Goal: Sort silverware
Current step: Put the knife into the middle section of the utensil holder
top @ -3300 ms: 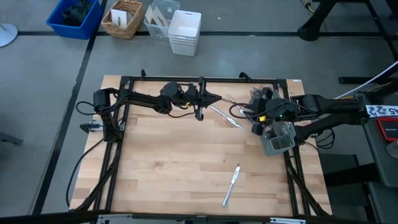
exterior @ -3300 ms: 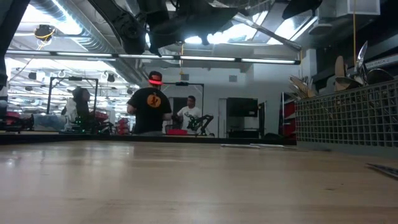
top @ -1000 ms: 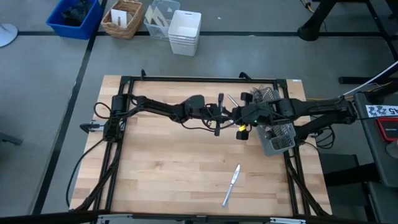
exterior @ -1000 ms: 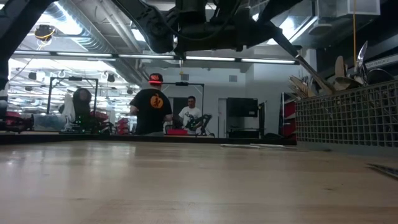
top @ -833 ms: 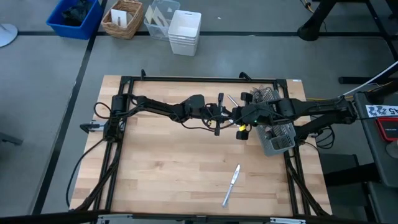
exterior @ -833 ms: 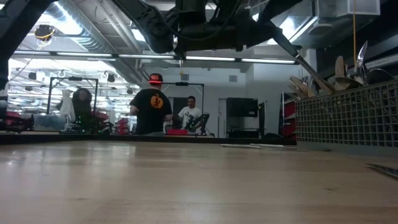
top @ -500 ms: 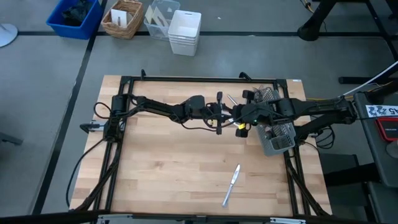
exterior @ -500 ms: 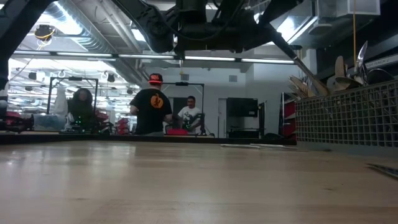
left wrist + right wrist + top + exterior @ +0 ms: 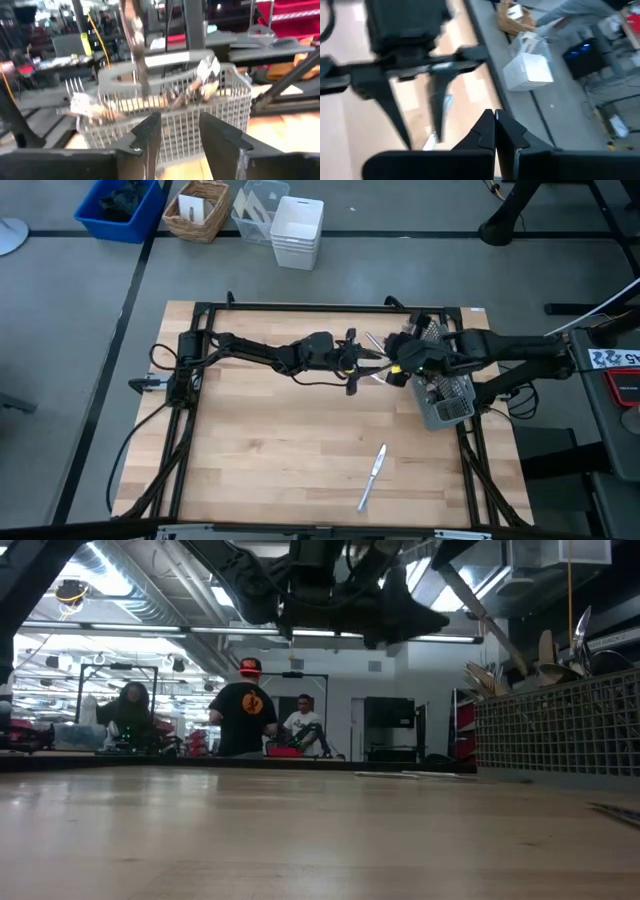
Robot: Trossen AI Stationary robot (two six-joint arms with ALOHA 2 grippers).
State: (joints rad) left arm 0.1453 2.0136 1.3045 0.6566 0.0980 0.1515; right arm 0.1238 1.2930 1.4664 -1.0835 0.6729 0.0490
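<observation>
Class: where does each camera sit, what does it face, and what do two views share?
High view: overhead, facing down on the table; both arms show.
Low view: table height, facing the room; arms overhead.
Left wrist view: faces the caddy past open left gripper.
Right wrist view: past shut right gripper, faces the left gripper.
Shared: the caddy, in high, low and left wrist views.

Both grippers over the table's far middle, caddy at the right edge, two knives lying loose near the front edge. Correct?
Not quite: only one knife lies loose near the front edge, as the high view shows. The left gripper and right gripper do meet over the far middle, and the caddy sits at the right edge.
</observation>
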